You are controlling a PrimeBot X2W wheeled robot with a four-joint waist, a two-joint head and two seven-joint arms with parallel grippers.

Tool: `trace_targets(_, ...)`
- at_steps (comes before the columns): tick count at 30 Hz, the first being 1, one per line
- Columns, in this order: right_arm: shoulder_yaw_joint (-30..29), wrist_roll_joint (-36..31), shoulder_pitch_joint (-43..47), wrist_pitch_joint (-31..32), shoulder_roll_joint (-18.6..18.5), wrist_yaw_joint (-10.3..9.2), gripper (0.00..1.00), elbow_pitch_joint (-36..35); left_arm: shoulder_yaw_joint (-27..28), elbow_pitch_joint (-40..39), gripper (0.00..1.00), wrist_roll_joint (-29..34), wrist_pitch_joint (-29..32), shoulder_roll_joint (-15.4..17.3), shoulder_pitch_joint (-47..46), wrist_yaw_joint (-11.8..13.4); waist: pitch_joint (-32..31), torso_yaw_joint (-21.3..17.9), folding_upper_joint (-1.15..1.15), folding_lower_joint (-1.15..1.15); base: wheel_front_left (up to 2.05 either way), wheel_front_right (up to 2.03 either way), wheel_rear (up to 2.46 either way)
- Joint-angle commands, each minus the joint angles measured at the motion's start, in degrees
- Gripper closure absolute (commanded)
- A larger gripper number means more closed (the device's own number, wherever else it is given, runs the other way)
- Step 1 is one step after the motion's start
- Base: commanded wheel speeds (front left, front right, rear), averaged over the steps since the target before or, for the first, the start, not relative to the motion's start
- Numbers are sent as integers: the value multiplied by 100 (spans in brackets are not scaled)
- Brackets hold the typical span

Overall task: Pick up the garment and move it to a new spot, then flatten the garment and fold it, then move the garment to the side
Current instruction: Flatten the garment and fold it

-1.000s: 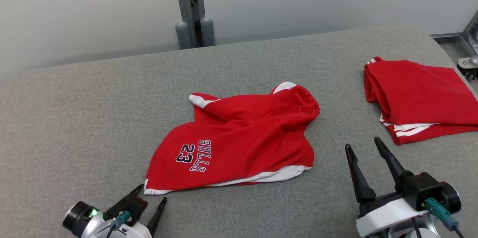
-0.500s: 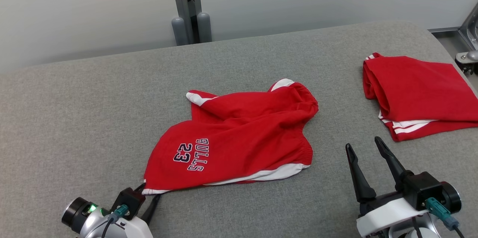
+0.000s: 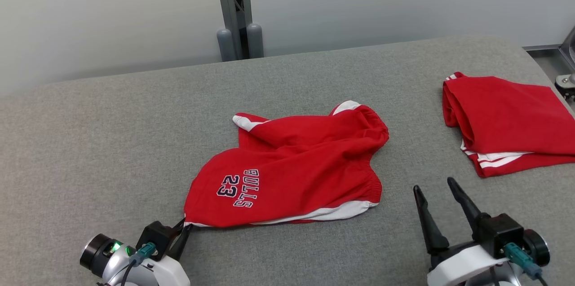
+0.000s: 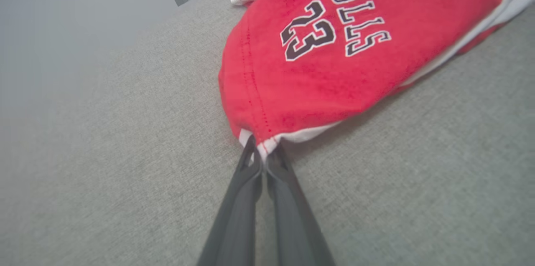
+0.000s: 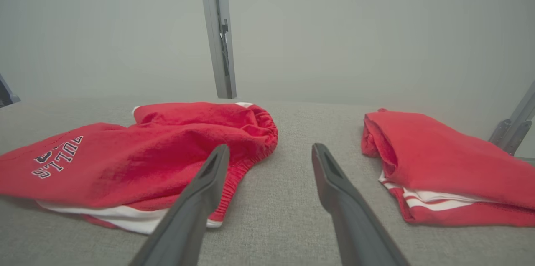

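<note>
The red shorts (image 3: 292,173) are left crumpled well to the left of the folded red garment (image 3: 507,120). Their hem corner is clamped in the clenched left gripper (image 3: 185,226). The right gripper (image 3: 438,196), nearer that garment, is held spread and empty. The lift is best made slowly, so the thin pinch is not lost.

The red shorts (image 4: 317,78) in the left pincer (image 4: 262,153) are soft, matt cloth with a fuzzy nap, white cloth trim and stitched dark lettering. Under both pincers the table (image 3: 90,142) wears grey woven fabric, matt and slightly rough. The right pincer (image 5: 269,149) has dark, matt, plastic-looking fingers. To its right, the folded red garment (image 3: 507,115) is similar matt cloth. Beyond them, the post (image 3: 233,7) is smooth grey metal.
</note>
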Motion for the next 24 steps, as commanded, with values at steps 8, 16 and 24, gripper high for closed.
trace_targets(8, 505, -13, -215, 5, -176, -2, 0, 1036, 38, -327, 100, -176, 1, -34, 186, -17, -136, 159, 0, 0, 0, 0, 0)
trace_targets(16, 1275, 50, -862, 5, -501, -2, 0, 2222, -163, -397, 100, -248, 1, -30, 60, -18, -17, 361, 0, 0, 0, 0, 0)
trace_targets(24, 1808, 54, -1330, 4, -673, -2, 0, 2744, -308, -407, 100, -344, 1, 12, -78, -13, 104, 532, 0, 0, 0, 0, 0)
